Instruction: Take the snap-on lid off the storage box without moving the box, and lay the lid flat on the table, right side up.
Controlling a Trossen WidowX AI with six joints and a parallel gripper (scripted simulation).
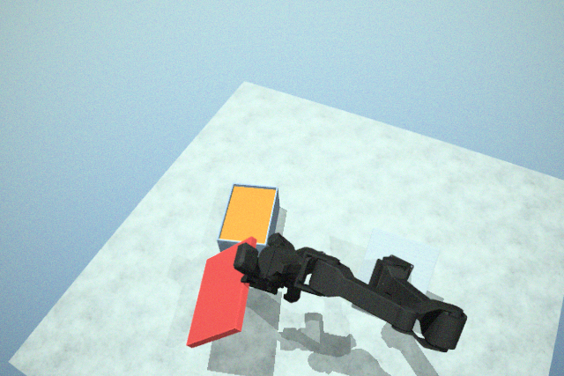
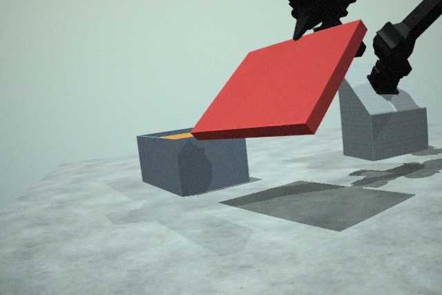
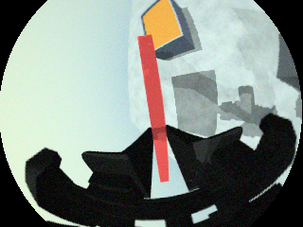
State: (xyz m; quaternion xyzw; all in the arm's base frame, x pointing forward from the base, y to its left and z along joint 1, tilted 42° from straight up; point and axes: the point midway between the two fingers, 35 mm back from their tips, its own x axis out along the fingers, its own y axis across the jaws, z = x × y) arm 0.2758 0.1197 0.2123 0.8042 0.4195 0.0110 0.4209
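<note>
The red lid [image 1: 222, 297] [image 2: 275, 88] [image 3: 153, 90] is in the air, steeply tilted, clear of the table, with its lower edge toward the viewer in the exterior view. My gripper [image 3: 158, 129] is shut on the lid near its upper edge; one finger shows in front of the lid's face in the exterior view. The storage box [image 1: 278, 208] [image 2: 214, 163] [image 3: 187, 43] is dark blue-grey, open and upright on the table [image 1: 341, 172] [image 2: 107, 255]. Orange shows inside it. The lid overlaps a corner of the box in the top and exterior views.
The arm's base stands on a grey block with a sloped top [image 1: 426, 254] [image 2: 399, 135], to the right of the box. The lid's dark shadow falls on the table beside the box. The table's left edge runs past the box and lid in the top view.
</note>
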